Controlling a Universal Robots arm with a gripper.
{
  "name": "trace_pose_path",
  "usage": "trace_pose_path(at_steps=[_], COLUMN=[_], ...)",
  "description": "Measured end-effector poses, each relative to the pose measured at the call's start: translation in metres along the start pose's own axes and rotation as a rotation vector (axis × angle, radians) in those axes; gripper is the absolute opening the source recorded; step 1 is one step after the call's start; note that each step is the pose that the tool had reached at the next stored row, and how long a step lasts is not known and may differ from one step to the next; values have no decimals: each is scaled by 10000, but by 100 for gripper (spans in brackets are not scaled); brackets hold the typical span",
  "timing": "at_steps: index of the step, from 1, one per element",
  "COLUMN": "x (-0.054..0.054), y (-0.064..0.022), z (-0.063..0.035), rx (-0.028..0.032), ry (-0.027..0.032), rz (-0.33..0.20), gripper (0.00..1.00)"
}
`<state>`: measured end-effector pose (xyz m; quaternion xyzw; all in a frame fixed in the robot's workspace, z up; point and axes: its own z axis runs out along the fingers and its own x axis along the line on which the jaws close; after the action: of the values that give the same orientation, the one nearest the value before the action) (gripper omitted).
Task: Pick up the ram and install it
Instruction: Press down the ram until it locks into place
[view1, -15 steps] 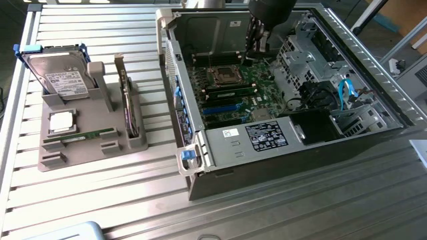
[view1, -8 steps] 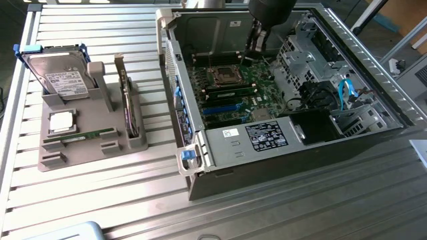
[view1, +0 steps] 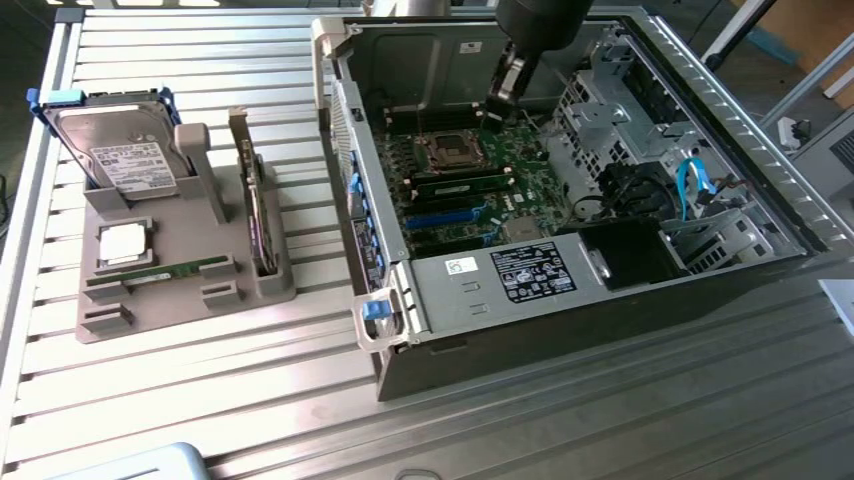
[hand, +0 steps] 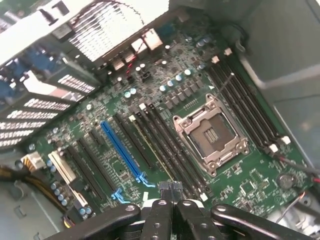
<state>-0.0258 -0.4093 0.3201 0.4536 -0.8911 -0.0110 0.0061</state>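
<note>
A long thin green ram stick (view1: 180, 270) stands on its long edge in the grey holder tray (view1: 114, 320) at the exterior view's left. A second green stick (view1: 461, 185) stands in a memory slot on the motherboard (view1: 461, 215), just below the empty processor socket (view1: 443, 150). My gripper (view1: 505, 100) hangs inside the open computer case (view1: 587, 300), above the board's far part and well away from the tray. In the wrist view my gripper (hand: 170, 189) has its fingers pressed together with nothing between them, over the near end of the black memory slots (hand: 165, 150) beside the socket (hand: 210, 134).
The tray also holds a hard drive (view1: 120, 155), a square silver processor chip (view1: 123, 243) and an upright green card (view1: 254, 210). The case walls, a drive cage (view1: 601, 100) and blue cables (view1: 690, 185) crowd the board. A blue slot (hand: 122, 150) runs beside the memory slots.
</note>
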Motion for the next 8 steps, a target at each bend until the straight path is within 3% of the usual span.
trace_pose_path(at_steps=[8], x=[0], y=[0], z=[2], rx=[-1], ry=[-38], rz=[1565], gripper=[10])
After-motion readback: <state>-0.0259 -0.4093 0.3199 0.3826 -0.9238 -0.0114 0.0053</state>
